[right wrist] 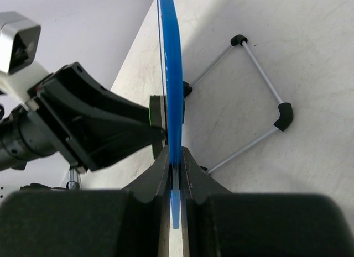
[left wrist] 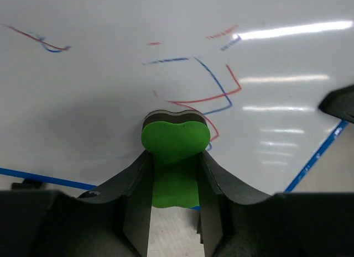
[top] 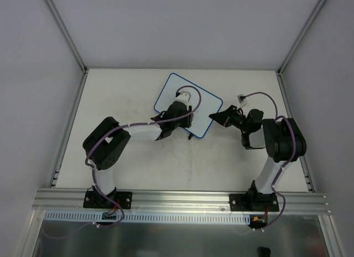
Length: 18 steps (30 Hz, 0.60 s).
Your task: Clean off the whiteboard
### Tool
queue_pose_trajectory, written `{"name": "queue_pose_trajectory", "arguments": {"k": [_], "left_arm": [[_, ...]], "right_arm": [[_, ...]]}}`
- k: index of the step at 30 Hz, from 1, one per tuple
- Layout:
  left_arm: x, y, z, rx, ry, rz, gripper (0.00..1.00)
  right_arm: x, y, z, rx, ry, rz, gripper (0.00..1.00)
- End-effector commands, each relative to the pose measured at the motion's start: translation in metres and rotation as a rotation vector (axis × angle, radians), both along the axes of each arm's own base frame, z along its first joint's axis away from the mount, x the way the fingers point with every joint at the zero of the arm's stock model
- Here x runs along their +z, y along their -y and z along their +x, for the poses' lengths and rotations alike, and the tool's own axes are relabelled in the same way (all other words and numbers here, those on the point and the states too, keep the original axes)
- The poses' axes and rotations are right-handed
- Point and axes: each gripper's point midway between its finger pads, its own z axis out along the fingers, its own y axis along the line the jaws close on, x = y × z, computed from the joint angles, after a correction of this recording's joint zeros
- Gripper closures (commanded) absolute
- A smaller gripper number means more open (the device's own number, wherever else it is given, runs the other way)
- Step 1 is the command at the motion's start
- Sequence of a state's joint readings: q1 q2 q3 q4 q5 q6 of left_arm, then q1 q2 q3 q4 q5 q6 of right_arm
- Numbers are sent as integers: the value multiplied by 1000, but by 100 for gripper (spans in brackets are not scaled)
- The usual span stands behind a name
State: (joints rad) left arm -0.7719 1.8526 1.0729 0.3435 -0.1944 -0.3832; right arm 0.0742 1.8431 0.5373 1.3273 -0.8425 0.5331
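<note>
— At the left gripper (left wrist: pixel 174 157): pinching what?
— Pinching one green eraser (left wrist: pixel 175 136), squeezed to a waist between both fingers, with its dark felt edge touching the whiteboard (left wrist: pixel 99 85).
— And at the right gripper (right wrist: pixel 175 157)?
— Clamped on the blue frame of that same board, seen edge-on at lower centre of the right wrist view.
— Counting outward?
— One board, one eraser, two grippers. One wire stand (right wrist: pixel 260 69) with black corner pieces behind the board, resting on the table (top: pixel 138 157).
— Placed where from overhead?
— Upper centre, turned at an angle, lower right corner toward the right arm.
— On its face?
— Several thin red and blue strokes (left wrist: pixel 221 96), mostly centre and upper right of the left wrist view; one more pair at upper left.
— In the way?
— From overhead, part of the face covered by the left wrist. In the right wrist view, left half filled by the left gripper's black body, pressed to the side opposite the stand.
</note>
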Motion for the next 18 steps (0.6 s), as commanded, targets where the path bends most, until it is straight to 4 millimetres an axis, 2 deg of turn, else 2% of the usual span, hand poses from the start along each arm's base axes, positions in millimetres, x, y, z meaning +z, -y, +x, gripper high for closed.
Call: {"name": "queue_pose_trajectory", "arguments": {"k": [1,5,11,16,17,18], "left_arm": [[-41,18,-29,-152,-29,89,100],[-48,27,-36,-223,-17,90,100],[-27,27,-22,-201,56,110,100],[-9,2,8,-107,32,80,100],[-10,-15,20,-66,11,79,100],[-4,-19,28,-46,6,59,100]], "right_arm": [[39,2,6,-3,250,-8,100],[39,2,6,-3,250,-8,100],[39,2,5,-3,250,-8,100],[39,2,5,-3,248,-8,100],[39,2,5,-3,248,-8,100],[39,2,5,-3,248,-8,100]]}}
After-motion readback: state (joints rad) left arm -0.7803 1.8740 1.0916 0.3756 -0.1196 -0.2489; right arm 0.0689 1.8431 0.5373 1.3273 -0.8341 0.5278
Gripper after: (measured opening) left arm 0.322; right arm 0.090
